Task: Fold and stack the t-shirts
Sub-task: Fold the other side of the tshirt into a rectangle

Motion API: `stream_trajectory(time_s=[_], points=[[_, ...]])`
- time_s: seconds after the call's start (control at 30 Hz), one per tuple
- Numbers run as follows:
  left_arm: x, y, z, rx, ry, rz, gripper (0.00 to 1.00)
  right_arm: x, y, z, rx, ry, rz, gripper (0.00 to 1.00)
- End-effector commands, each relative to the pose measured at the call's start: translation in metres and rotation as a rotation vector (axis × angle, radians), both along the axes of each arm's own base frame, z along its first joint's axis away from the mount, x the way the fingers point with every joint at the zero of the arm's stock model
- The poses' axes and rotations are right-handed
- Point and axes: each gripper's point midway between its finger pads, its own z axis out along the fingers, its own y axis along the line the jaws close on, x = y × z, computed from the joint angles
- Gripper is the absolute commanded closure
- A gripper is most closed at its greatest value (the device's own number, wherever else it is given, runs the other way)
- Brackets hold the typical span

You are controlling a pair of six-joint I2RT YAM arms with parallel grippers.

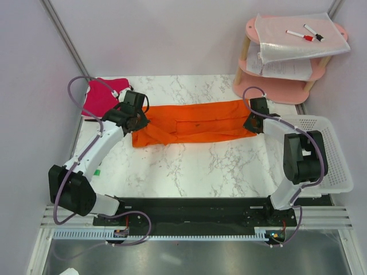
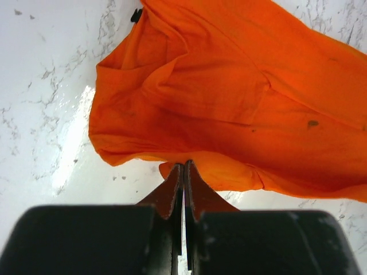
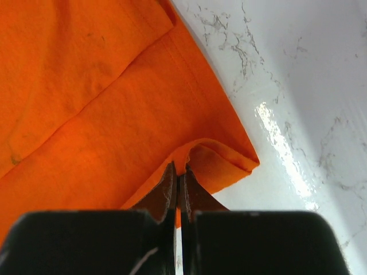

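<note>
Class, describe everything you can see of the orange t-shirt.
The orange t-shirt is soft, wrinkled cloth, folded into a long band lying flat across the marble table. The left tool is shut on its edge at one end, and the right tool on a corner at the other. A small dark speck marks it.

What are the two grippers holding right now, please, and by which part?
Both hold the orange t-shirt: the left gripper pinches the edge at its left end, the right gripper a folded corner at its right end.
</note>
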Motion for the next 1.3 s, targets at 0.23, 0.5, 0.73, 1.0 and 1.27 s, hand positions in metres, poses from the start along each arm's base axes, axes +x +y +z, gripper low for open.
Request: stream_trajectory(time_s=[0.23, 0.5, 0.73, 1.0, 1.27], points=[[0.059, -0.006, 0.01, 0.009, -0.034, -0.058, 0.98, 0.043, -0.013, 0.009, 0.046, -0.059, -0.033, 1.0], [0.079, 0.0, -0.002, 0.009, -0.005, -0.063, 0.98, 0.061, -0.012, 0.002, 0.086, -0.056, -0.036, 0.98], [0.093, 0.003, -0.004, 0.022, -0.004, -0.062, 0.98, 0.073, -0.013, 0.004, 0.1, -0.069, -0.044, 0.94], [0.116, 0.007, -0.009, 0.027, -0.002, -0.055, 0.98, 0.085, -0.017, 0.023, 0.113, -0.225, -0.069, 0.4], [0.144, 0.014, -0.034, 0.013, 0.045, -0.05, 0.98, 0.092, -0.016, 0.019, 0.117, -0.262, -0.062, 0.14]])
